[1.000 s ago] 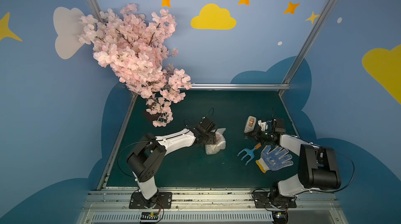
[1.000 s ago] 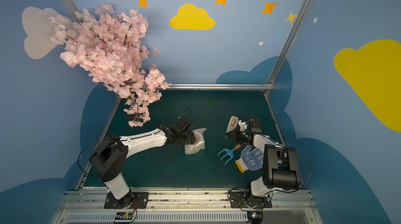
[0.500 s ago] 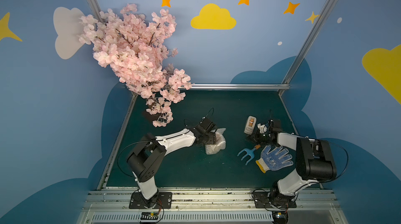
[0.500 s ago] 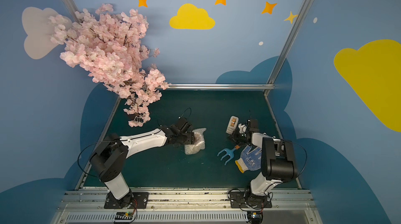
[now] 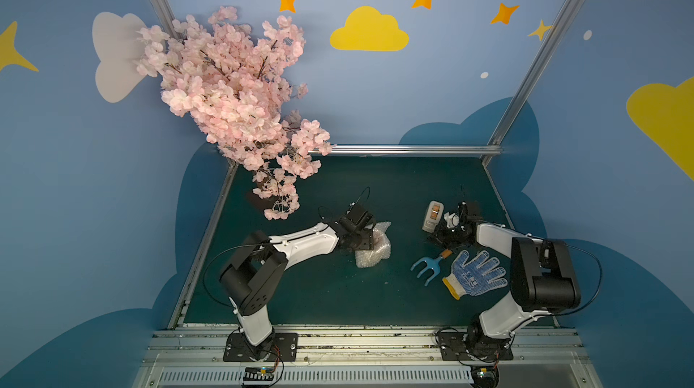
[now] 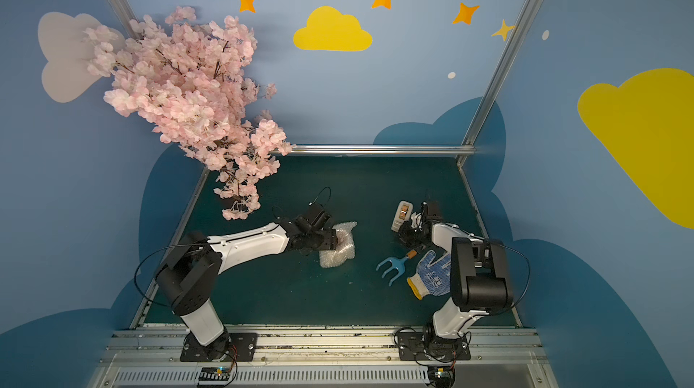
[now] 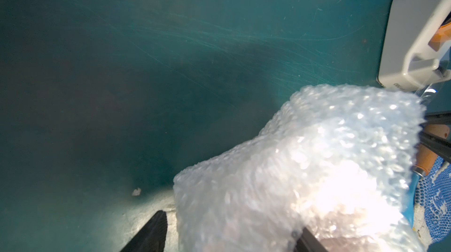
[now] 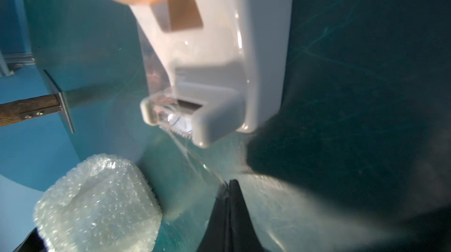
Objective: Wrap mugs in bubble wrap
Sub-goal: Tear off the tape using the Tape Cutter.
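**Arms steadying a wrapped mug and drawing tape**

The left arm reaches low from its base, elbow raised and forearm stretched toward the middle of the green table. The left gripper has its jaws set wide on either side of a lumpy bundle of bubble wrap, gripping it where it rests on the table.

The right arm folds tightly back beside its base, wrist turned toward the white tape dispenser on the table's right side. The right gripper is pinched fully together on a strip of clear tape, which runs from the dispenser's cutter to the fingertips.

The bubble wrap is bunched around the mug — clear, silvery, covered in small bubbles, glaring white where the light strikes. The mug shows only as a faint pinkish blush through the plastic; its handle cannot be made out. The bundle lies near the table's middle, well apart from the dispenser. A blue hand rake and a blue-dotted glove lie near the right arm.
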Robot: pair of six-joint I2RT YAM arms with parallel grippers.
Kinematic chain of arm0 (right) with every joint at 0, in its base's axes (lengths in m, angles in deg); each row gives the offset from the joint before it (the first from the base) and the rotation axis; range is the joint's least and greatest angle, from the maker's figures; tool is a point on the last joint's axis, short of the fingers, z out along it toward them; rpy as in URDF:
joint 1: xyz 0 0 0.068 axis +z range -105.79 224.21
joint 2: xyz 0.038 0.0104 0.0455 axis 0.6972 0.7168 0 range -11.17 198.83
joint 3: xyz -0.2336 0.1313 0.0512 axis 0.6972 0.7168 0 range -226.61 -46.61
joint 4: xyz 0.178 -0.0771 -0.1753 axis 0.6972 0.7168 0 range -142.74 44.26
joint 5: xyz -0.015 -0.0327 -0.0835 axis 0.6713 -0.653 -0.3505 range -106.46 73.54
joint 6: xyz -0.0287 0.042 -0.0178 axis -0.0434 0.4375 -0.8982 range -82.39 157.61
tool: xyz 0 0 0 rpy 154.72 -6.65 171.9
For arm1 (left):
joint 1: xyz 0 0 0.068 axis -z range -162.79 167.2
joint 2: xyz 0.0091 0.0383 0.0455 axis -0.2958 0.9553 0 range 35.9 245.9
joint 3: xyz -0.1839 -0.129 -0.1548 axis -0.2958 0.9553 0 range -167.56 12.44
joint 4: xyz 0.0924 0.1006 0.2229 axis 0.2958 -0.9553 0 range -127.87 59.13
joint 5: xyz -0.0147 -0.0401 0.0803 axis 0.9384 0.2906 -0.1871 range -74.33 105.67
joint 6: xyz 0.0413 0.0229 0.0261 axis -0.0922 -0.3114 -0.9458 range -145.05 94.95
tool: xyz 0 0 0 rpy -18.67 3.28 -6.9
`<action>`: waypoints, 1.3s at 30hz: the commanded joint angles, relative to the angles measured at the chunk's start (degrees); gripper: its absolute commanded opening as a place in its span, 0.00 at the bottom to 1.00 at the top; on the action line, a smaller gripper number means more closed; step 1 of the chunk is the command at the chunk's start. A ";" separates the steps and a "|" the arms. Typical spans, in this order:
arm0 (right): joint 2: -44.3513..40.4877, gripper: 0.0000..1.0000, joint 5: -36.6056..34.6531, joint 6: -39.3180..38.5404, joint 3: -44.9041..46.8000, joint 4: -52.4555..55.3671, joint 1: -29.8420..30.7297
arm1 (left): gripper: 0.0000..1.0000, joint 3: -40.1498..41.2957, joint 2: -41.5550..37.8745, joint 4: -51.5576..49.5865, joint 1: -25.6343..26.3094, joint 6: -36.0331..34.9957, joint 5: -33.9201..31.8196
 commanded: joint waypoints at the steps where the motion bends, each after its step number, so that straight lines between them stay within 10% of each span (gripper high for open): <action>1: 1.91 0.00 -4.43 2.60 -0.63 11.06 1.32 | 0.74 0.97 1.18 -1.99 0.08 -0.24 -0.42; 18: 2.71 0.00 -11.67 8.28 -3.60 18.99 2.92 | 0.74 0.31 1.58 -1.65 0.44 -0.14 -0.33; 25: -10.97 0.00 -10.45 3.04 -4.14 17.03 3.17 | 0.74 0.16 1.79 -1.56 0.60 -0.26 -0.20; 39: -24.70 0.00 23.57 -11.90 -2.49 4.10 6.81 | 0.74 0.49 1.62 -1.11 0.88 -0.14 -0.20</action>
